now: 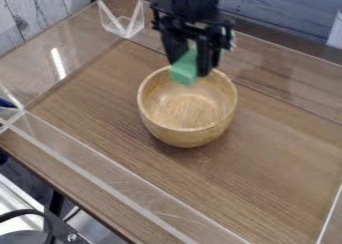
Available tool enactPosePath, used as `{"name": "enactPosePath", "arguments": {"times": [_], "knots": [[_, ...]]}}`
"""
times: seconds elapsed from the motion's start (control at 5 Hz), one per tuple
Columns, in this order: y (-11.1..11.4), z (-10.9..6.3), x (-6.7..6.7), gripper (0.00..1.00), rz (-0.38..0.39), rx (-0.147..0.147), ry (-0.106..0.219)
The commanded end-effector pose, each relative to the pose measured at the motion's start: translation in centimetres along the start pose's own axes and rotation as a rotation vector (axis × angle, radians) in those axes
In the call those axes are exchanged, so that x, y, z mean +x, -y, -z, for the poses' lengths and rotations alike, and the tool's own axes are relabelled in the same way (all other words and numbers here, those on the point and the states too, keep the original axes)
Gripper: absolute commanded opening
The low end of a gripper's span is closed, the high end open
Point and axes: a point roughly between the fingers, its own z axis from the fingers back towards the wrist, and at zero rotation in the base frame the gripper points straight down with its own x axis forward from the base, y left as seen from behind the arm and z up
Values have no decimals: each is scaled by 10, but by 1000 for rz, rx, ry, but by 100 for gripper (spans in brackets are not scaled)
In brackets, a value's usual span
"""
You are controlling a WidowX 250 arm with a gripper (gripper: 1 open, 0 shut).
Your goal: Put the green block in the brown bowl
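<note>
Your hand [190,60] was clenched on the green block [185,65], pointing straight down, with the block pinched between the two dark fingers and hanging out below them. The block was in the air, not touching anything, over the far rim of the brown bowl [189,105] and tilted slightly in the grip.

The block was not yet over the middle of the bowl's hollow. My judgement: you needed to carry it a little nearer the camera side so it sat over the centre, then lower it until it was inside the rim before letting go. Letting go at this spot risked the block striking the thick rim and bouncing out onto the desk [267,178]. Because the bar hung slanted, a low, gentle release seemed safer than a drop from height. The bowl stood free on the wood, so you had to keep the fingers off its wall or it might slide.

Count: one hand, one green block, one brown bowl, empty inside. A clear low wall [80,163] ran along the near edge of the desk.
</note>
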Motion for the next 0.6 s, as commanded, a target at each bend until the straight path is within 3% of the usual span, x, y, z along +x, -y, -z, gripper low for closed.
{"name": "enactPosePath", "arguments": {"times": [0.0,0.4], "knots": [[5,-5,3,0,14,21,45],[-5,19,-2,0,4,30,-1]]}}
